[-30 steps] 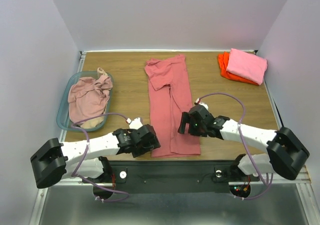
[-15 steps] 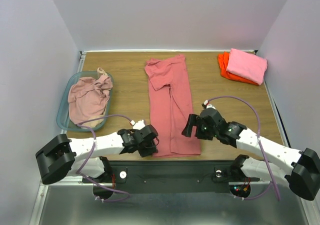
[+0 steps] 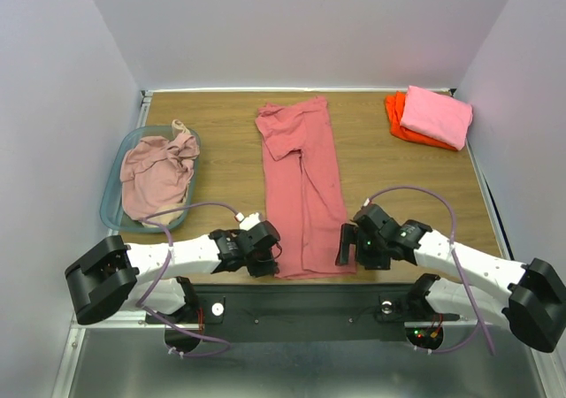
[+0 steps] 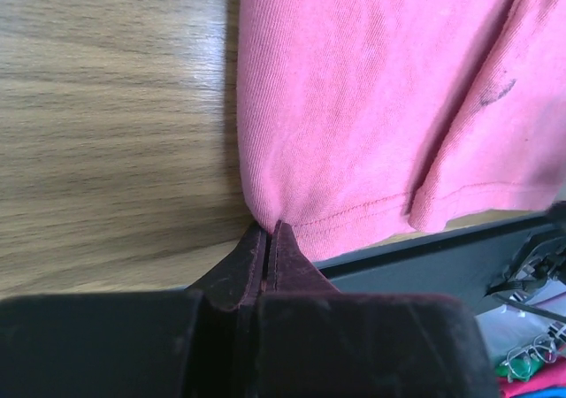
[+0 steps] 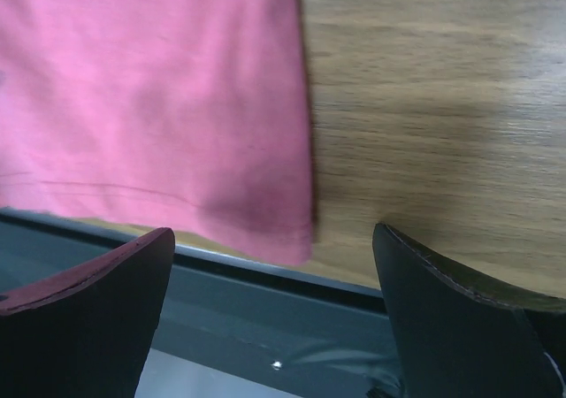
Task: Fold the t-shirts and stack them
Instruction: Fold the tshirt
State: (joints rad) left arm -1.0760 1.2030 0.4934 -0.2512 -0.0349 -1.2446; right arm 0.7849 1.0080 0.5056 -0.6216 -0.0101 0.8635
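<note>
Your left gripper (image 4: 268, 230) is pinched tight on the near-left hem corner of the salmon-red t-shirt (image 3: 301, 186), w/ that arm lying low along the near edge of the table (image 3: 221, 159) & reaching inward. Your right gripper (image 5: 272, 234) hangs w/ fingers spread wide either side of the near-right hem corner, gripping nothing, arm low & angled in from the right. The shirt lies lengthwise mid-table, hem at the near edge.

The wooden bench (image 3: 225, 155) carries a long salmon-red shirt (image 3: 305, 195) down its middle, a blue-green basket (image 3: 110, 195) at the left, and an orange shirt (image 3: 396, 115) (folded, far right corner).
</note>
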